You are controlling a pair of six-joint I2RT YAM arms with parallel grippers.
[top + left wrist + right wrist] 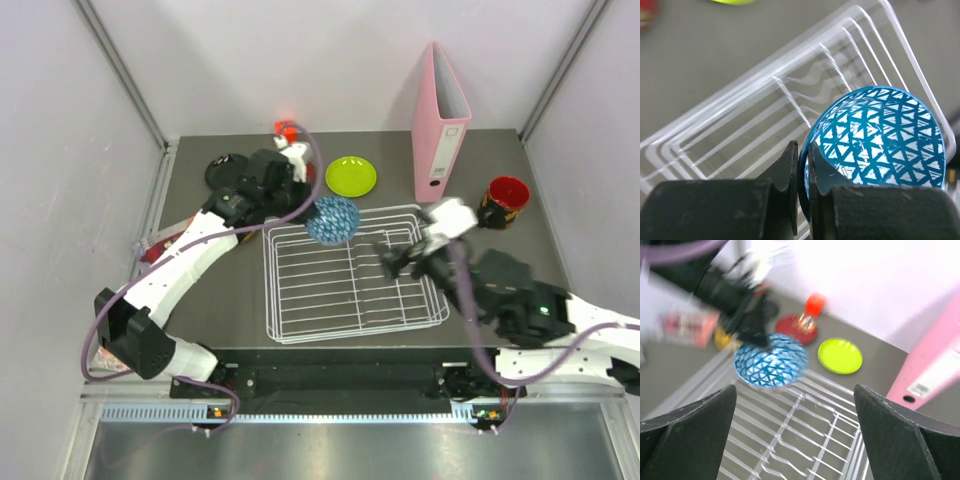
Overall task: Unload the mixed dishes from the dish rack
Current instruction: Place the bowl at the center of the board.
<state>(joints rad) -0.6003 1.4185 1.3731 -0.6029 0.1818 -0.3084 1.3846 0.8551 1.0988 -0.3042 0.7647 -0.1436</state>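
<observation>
Blue-white patterned bowl [880, 140]: rim pinched by the clenched left gripper [802, 150], tilted on edge just beyond its fingertips, above a far corner of the dish rack [266, 285]; right gripper [405, 258], spread and empty, lies farther off.

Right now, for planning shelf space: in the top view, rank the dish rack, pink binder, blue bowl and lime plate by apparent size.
1. dish rack
2. pink binder
3. blue bowl and lime plate: look alike; the bowl, held by the left pincer, may be nearer the camera.
</observation>
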